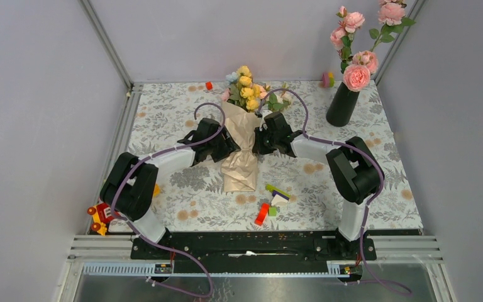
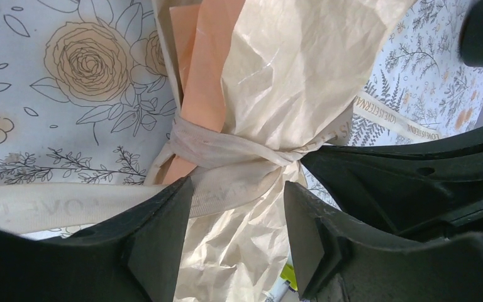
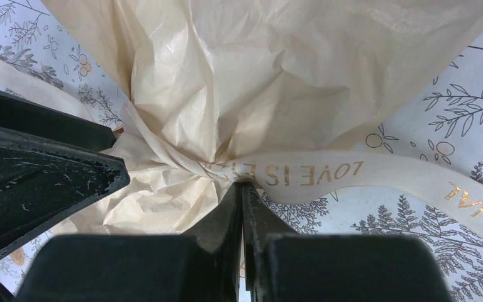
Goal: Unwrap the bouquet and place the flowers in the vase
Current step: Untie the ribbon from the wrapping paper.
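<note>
The black vase (image 1: 341, 107) stands well apart from the right gripper (image 3: 241, 189), off to its right. It holds big pink roses (image 1: 356, 77). The bouquet (image 1: 242, 148) lies tied up between both hands. The left gripper (image 2: 238, 187) has its fingers apart around the paper. The right gripper is pressed together, tips at the ribbon (image 3: 314, 173) knot. Only the wrist views show the ribbon's gold letters.

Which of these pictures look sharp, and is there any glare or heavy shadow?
Top view: soft, even light, faint shadows; the vase a dark shape. Left wrist view: wrapping paper crisp, the left gripper's fingers nearly black, ribbon beside them slightly soft. Right wrist view: ribbon lettering sharp, mild sheen on the paper creases, no harsh glare.
</note>
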Available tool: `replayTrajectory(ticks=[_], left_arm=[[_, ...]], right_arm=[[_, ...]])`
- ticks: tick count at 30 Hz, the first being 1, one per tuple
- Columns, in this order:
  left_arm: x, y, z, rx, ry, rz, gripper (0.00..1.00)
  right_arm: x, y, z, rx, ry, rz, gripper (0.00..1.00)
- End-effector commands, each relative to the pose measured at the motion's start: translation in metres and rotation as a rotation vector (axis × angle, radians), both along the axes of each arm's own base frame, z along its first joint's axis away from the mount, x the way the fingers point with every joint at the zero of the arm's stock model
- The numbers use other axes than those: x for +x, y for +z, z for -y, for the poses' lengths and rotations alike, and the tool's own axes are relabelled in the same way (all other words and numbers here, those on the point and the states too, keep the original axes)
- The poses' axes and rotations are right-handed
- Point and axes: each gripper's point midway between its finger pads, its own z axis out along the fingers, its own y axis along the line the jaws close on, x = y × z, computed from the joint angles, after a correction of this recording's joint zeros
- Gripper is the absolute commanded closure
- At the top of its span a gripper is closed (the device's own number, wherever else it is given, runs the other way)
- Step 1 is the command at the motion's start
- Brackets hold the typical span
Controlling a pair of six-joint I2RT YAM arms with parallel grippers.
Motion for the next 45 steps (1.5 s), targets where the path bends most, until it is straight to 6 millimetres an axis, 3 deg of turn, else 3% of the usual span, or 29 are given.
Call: replayTrajectory(ticks=[1, 26, 36, 45], left_arm=[[0.004, 0.02, 0.007, -0.054, 0.005, 0.054, 0.42], [-0.026, 0.028, 0.042, -0.144, -0.111, 0.047, 0.42], [-0.008, 0.065, 0.018, -0.03, -0.061, 0.149, 0.38], [0.013, 0.054, 0.017, -0.003, 0.003, 0.131, 0.31]], right_arm=[[0.011, 0.015, -0.006, 0.032, 0.009, 0.048, 0.98], [0.01, 0.014, -0.006, 0.027, 0.005, 0.042, 1.0], [0.008, 0.015, -0.003, 0.02, 0.007, 0.045, 1.0], [0.008, 0.017, -0.004, 0.023, 0.012, 0.05, 1.0]])
